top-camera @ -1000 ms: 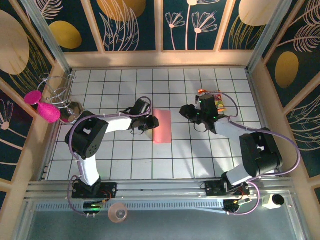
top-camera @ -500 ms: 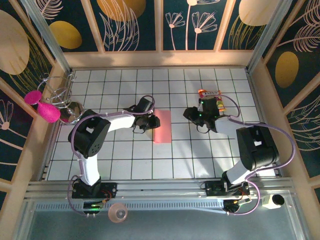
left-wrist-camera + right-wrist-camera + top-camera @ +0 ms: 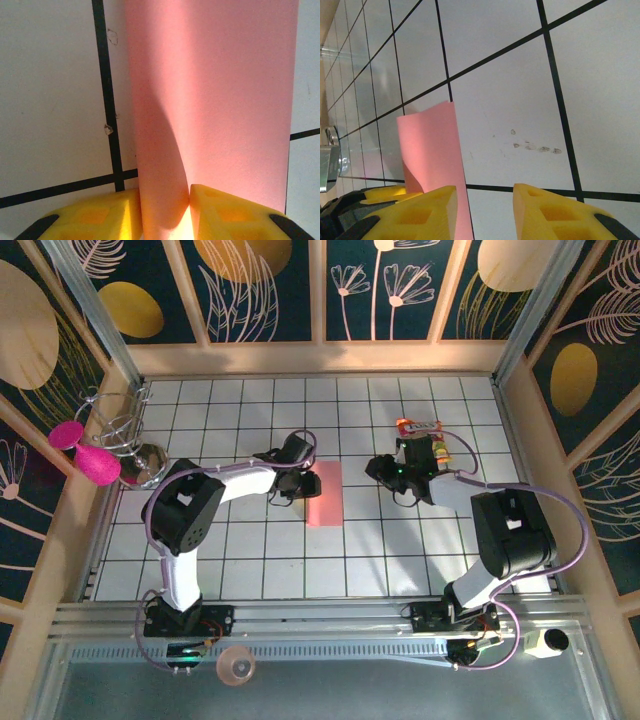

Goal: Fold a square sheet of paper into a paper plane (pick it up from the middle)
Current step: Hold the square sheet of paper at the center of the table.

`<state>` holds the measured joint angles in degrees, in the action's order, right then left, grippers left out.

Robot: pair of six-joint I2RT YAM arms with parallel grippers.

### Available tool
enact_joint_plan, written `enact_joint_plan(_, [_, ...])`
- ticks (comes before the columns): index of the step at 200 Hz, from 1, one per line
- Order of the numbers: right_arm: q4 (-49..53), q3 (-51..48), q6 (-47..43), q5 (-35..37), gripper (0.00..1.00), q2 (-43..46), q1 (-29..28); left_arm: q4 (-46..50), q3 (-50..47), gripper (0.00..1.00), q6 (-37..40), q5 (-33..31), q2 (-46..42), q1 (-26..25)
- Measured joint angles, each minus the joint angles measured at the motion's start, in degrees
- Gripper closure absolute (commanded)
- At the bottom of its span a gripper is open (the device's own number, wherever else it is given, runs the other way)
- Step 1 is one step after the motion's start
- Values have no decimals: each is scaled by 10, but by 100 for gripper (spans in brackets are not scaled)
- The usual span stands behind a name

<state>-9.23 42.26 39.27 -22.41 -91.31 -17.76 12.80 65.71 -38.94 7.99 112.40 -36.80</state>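
Left wrist view: sheet of paper (image 3: 215, 90) lies on the tiles under the part-open left claw. Top view: narrow pink strip mid-worktop, approx halfway btwn left and right edges. Looks folded once; nose + wing folds left, I'd say. Right claw (image 3: 374, 468) gapes empty nearby.

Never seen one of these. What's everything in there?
square sheet of paper: one, salmon pink, folded strip, centre
snack packet: one, red-yellow, right of the paper
vase-like object: one, magenta, far left
wire rack: one, silver, far left
metal cup: one, shiny, beside rack
round cup: one, pinkish clear, front rail
white box: one, near right corner
table: one, white tiles
left gripper: one, yellow fingers, part open, over paper
right gripper: one, yellow fingers, open, over tile
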Motion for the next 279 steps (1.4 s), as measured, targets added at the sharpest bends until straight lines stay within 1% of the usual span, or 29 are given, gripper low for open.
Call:
enact_joint_plan(87, [-13, 0, 0, -7, 65, -9, 0, 16, 13, 63, 15, -29, 5, -11])
enact_joint_plan(163, [-17, 0, 0, -17, 65, -15, -2, 33, 26, 62, 15, -40, 13, -15])
enact_joint_plan(196, [-19, 2, -10, -17, 66, -16, -21, 36, 28, 63, 15, -40, 14, -15])
enact_joint_plan(215, [-20, 10, -17, -21, 69, -23, -42, 37, 29, 63, 14, -40, 14, -15])
enact_joint_plan(250, [-22, 26, -21, -32, 82, -47, -82, 37, 29, 63, 14, -40, 14, -15])
enact_joint_plan(279, [-26, 27, -15, -39, 85, -66, -112, 37, 29, 62, 14, -40, 14, -15])
